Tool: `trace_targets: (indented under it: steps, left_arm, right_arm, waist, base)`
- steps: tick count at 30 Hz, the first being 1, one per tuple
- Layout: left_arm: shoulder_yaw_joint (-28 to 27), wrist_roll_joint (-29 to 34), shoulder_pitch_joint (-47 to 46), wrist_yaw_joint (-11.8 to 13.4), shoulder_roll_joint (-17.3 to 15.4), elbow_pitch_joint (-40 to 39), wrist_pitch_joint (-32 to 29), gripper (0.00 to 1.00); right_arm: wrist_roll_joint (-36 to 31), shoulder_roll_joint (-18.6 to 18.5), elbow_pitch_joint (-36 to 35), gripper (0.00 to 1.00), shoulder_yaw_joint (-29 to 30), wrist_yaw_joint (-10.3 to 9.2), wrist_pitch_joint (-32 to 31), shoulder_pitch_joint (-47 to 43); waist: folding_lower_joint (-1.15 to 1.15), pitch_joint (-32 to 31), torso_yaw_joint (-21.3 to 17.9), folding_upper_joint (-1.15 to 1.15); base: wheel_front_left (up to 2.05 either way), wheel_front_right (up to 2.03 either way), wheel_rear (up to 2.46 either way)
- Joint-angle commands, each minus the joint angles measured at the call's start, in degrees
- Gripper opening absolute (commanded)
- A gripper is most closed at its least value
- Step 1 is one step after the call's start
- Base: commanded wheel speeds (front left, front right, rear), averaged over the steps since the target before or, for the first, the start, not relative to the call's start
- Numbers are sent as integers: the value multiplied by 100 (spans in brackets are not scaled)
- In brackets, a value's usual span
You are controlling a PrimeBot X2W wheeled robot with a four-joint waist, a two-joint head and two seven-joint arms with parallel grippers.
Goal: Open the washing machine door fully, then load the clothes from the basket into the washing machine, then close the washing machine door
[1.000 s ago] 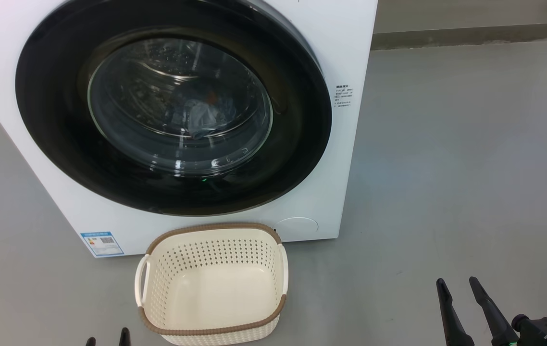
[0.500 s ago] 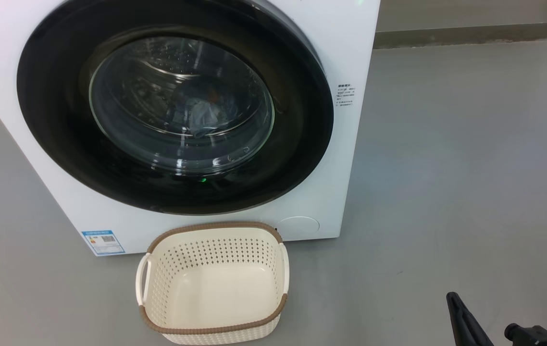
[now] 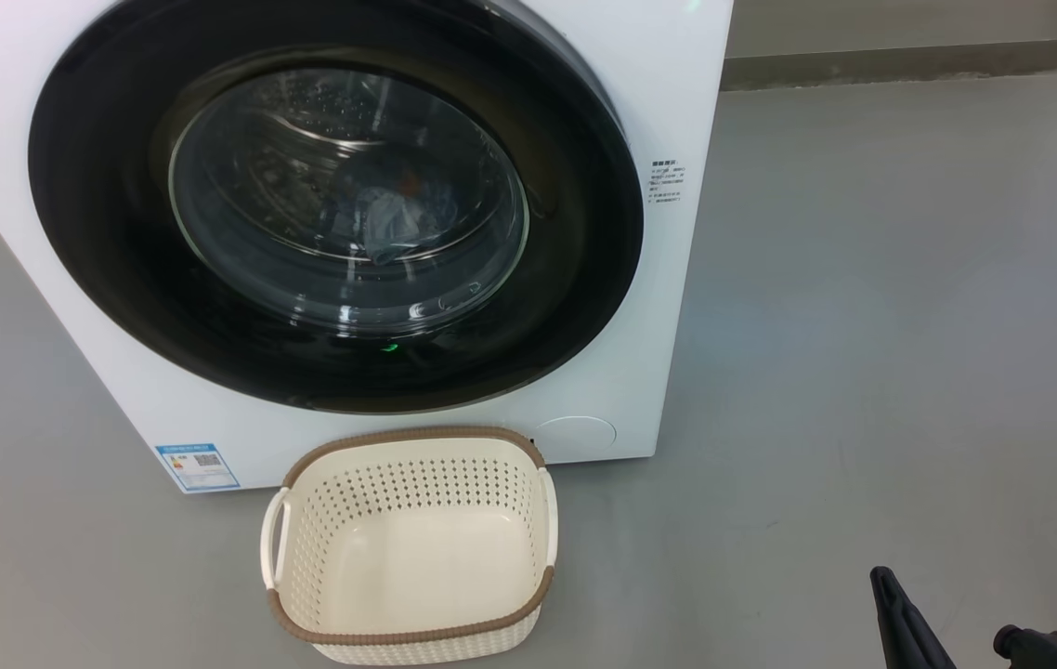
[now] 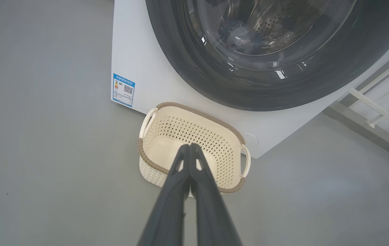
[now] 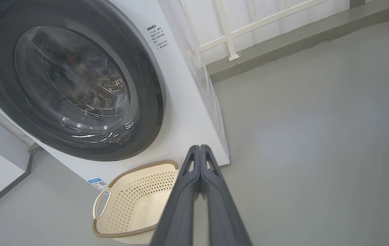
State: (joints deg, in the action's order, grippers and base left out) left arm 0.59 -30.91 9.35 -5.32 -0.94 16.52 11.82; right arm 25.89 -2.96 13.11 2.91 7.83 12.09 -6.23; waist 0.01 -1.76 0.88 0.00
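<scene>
Two claws noted: left claw [image 4: 190, 147] and right claw [image 5: 200, 147], each pressed together, gripping nothing. Ahead of and above both, door [image 3: 101, 279] shut flush on machine [image 3: 663, 93], facing robot; round, no long axis. Left claw judged nearer, aimed over basket [image 3: 417, 435]; right claw well off to machine's right. Inside machine, clothes [image 3: 389, 218], seen through door. Bare basket, long axis along machine front. Judged: nothing left to load.

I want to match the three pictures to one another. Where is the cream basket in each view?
Head view: the basket stands at bottom centre, before the washing machine.
Left wrist view: at centre, partly behind the shut left pincer.
Right wrist view: at bottom, left of centre.
Shared landmark: the blue label sticker, up-left of the basket each time.
</scene>
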Motion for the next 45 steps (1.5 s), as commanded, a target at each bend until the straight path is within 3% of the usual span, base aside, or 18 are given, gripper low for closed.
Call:
trace_targets:
  steps: [1,45]
  left_arm:
    - [-81,-163,-212,-30,-78,-126,-31,0]
    - [-333,-2558,-751,-105,-124,-174,-753,0]
  right_arm:
    - [180,-17,-117,0,32,-5,-44,173]
    - [2767,-7,-33,0,167,-17,-775,603]
  waist:
    - [-1,3,-1,0]
    - [-1,80,-36,0]
  base:
    - [0,0,0]
    - [0,0,0]
